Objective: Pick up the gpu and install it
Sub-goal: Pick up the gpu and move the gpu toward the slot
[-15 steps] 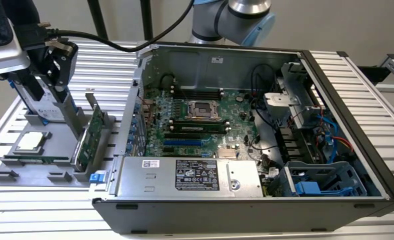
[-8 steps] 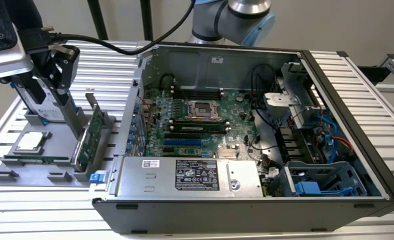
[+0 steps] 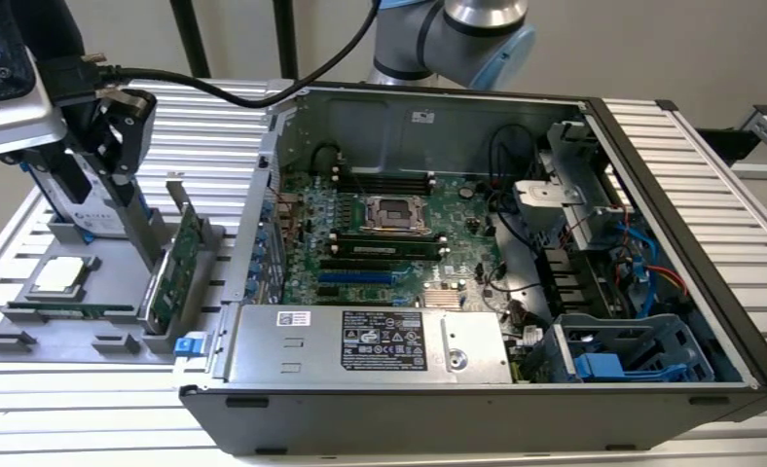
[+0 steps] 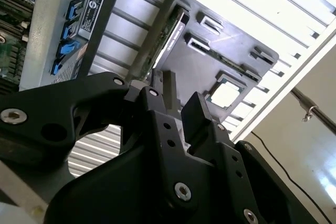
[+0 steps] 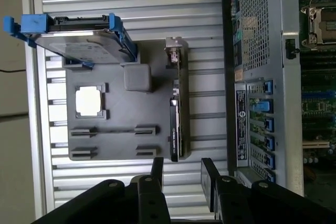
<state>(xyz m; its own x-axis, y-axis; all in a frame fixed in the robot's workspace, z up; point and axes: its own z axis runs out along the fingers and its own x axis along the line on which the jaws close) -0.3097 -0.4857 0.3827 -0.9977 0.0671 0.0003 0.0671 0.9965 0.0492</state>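
The gpu (image 3: 173,265) is a green card standing on edge in a slot at the right side of the grey holder tray (image 3: 111,292), with its silver bracket toward the far end. In both wrist views the gpu (image 5: 176,109) (image 4: 167,34) appears edge-on, right by my fingertips. My gripper (image 3: 115,161) hangs above the tray's far end, close to the card's top edge. The gripper (image 5: 182,170) (image 4: 182,97) is open, with nothing between its black fingers (image 5: 157,170).
The tray also holds a silver hard drive (image 5: 79,35) with blue rails, a processor chip (image 5: 88,101) and a memory stick (image 3: 72,311). The open computer case (image 3: 695,292) stands to the exterior view's right, with its motherboard (image 3: 383,233) and power supply (image 3: 371,345) exposed.
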